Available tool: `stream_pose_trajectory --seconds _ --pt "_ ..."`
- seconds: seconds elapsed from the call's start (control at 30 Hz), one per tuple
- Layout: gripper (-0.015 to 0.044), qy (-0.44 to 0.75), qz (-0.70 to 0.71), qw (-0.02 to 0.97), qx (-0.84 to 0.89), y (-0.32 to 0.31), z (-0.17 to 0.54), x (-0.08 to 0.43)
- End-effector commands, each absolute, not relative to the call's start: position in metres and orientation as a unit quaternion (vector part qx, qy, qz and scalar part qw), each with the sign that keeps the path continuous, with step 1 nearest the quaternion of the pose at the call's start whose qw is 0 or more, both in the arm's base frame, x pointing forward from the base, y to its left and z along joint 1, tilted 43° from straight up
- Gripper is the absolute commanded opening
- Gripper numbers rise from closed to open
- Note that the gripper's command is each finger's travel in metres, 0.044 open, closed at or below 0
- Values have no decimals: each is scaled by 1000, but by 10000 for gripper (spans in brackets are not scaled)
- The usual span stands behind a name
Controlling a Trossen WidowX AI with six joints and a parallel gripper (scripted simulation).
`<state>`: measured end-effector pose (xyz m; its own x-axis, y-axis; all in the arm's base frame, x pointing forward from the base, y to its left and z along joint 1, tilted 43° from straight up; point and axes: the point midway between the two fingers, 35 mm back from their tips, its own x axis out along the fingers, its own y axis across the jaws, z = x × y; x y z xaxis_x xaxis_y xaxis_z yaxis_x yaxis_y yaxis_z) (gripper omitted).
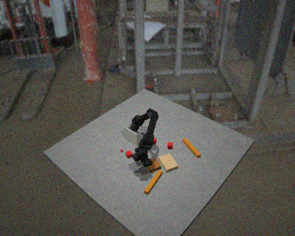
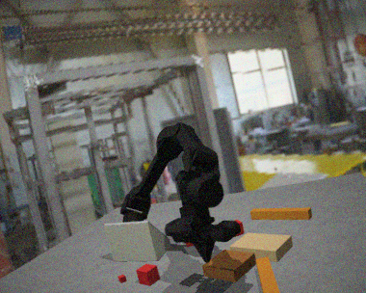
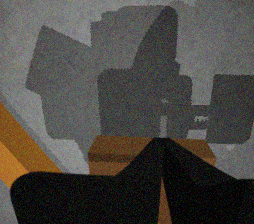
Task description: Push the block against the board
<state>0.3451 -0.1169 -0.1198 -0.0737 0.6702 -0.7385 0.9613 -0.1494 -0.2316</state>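
The brown block (image 1: 154, 165) (image 2: 234, 260) (image 3: 108, 145) lies flat beside the larger tan board (image 1: 168, 162) (image 2: 263, 243). They are very close in the top and exterior views; whether whole sides touch or edges are even cannot be told. My gripper (image 1: 148, 164) (image 2: 208, 260) (image 3: 160, 145) is shut and empty, with its tips low at the brown block's side away from the board. Whether the tips touch the block is unclear. In the wrist view the fingers hide much of the block, and the board is not seen.
An orange bar (image 1: 153, 182) (image 2: 267, 275) (image 3: 20, 155) lies close to the brown block. Another bar (image 1: 192, 147) (image 2: 281, 214) lies beyond the board. Several red cubes lie around the arm, one (image 1: 129, 154) (image 2: 147, 274) near a pale wedge (image 1: 131, 136) (image 2: 134, 241).
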Motion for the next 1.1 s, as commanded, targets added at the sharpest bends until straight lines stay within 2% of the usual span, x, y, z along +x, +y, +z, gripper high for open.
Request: stream_pose_trajectory --seconds 0.0,0.13,1.07 --pt "0 621 -391 184 654 -110 -132 346" --pt "0 622 -390 183 654 -81 -163 343" --pt "0 621 -390 183 654 -60 -145 353"
